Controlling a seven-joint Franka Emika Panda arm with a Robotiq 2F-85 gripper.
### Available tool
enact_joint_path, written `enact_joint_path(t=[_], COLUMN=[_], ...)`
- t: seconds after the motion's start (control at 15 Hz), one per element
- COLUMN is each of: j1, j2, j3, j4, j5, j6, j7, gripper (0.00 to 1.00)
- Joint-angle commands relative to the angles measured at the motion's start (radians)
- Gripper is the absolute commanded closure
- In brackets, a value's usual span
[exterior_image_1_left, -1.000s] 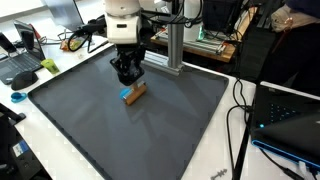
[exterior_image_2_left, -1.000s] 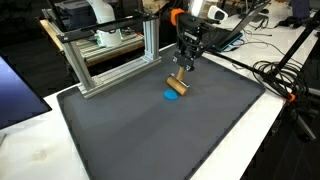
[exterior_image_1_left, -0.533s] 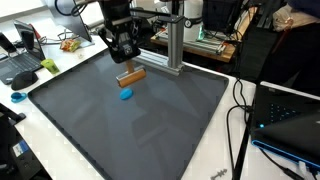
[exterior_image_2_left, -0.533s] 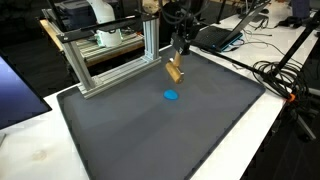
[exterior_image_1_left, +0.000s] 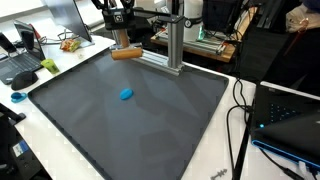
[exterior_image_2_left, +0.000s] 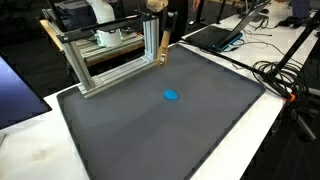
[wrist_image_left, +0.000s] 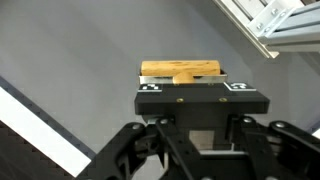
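gripper (wrist_image_left: 188, 84) was clamped tight on wooden roller (wrist_image_left: 165, 68); roller hung high over grey mat (exterior_image_1_left: 150, 120), well above blue disc (exterior_image_1_left: 126, 95); grip looked narrow, so a jolt could've twisted or dropped it; aluminium frame (exterior_image_2_left: 110, 60) close, easy to clip

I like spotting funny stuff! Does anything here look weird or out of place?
Nothing looks spilled or broken. One thing does stand out: the wooden roller is up in the air, pinched by the gripper, high above the gray mat. The small blue thing lies all alone on the mat.
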Motion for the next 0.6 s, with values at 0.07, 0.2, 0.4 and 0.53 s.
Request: enact_joint_path(t=[0.07,0.2,0.4,0.53], j1=[-0.015,-0.021,-0.026,-0.026], j2=[-0.018,-0.003,0.021,0.034], j3=[-0.021,-0.028,-0.038,-0.042], j4=[-0.023,-0.026,-0.029,-0.037], j5=[0.062,0.095,0.136,0.155], j6=[-0.008,0.007,0.039,0.085], j7=[0.188,0.266,0.389,0.475], gripper=[0.78,0.78,0.78,0.78])
